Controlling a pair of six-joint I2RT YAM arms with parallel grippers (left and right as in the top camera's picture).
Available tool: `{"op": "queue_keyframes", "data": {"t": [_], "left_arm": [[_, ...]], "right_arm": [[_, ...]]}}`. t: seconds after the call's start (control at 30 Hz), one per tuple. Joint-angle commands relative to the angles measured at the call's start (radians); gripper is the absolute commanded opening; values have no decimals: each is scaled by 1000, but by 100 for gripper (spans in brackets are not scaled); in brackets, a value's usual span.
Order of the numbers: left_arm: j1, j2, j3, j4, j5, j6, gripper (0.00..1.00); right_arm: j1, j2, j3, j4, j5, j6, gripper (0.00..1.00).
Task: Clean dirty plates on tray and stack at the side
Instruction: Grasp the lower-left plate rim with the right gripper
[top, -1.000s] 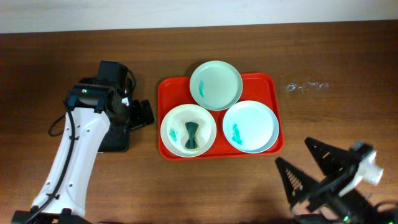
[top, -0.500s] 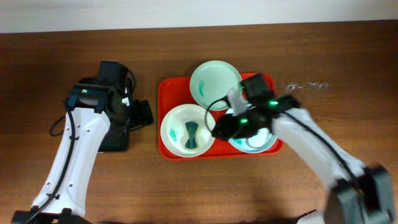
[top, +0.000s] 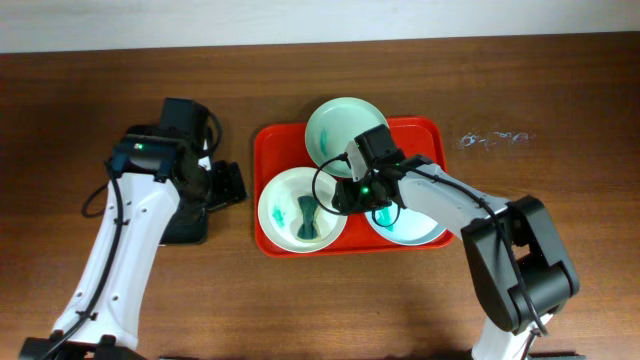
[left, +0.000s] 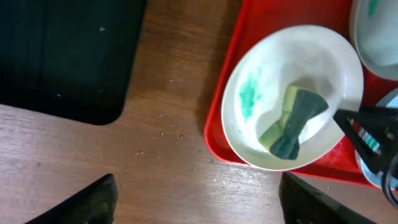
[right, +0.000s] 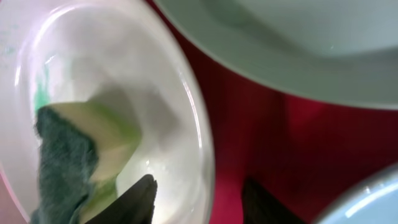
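The red tray (top: 440, 127) sits mid-counter (top: 560, 90) holding all three plates. The near-left plate (top: 285, 195) carries a green-smeared sponge (left: 292, 124). The jaws of the right arm (top: 440, 195) stand apart astride this plate's rim, gripping nothing. That arm hides much of the near-right plate (top: 425, 228), while the rear plate (top: 340, 130) lies mostly in view. The left arm (top: 125, 230) covers most of a black tray (left: 62, 56). Its jaws are spread wide and empty, only their tips showing.
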Motion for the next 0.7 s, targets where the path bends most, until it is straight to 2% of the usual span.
{"op": "queue_keyframes", "data": {"t": [0.0,0.03,0.1,0.17,0.27,0.4,0.47,0.57,0.67], "left_arm": [[-80,5,-1,7,14,20,73],[-103,5,-2,16,14,26,67],[-157,5,-18,51,14,26,47],[-184,5,-50,101,34,26,34],[-189,8,-107,170,102,26,27],[-189,10,-240,360,182,21,31],[-189,10,-301,439,192,-46,31],[-190,10,-389,563,243,-69,40],[-232,10,-438,680,243,-68,40]], "right_arm": [[-2,49,0,6,50,-7,35],[-2,53,0,6,50,-6,29],[-2,53,1,3,15,-7,17],[-2,53,6,1,-26,-7,6],[-2,53,12,-2,-56,-7,4],[-2,53,12,-26,-59,-7,4],[-2,53,12,-35,-60,-7,4],[-2,53,12,-48,-80,-7,4],[-2,53,12,-48,-82,-6,4]]}}
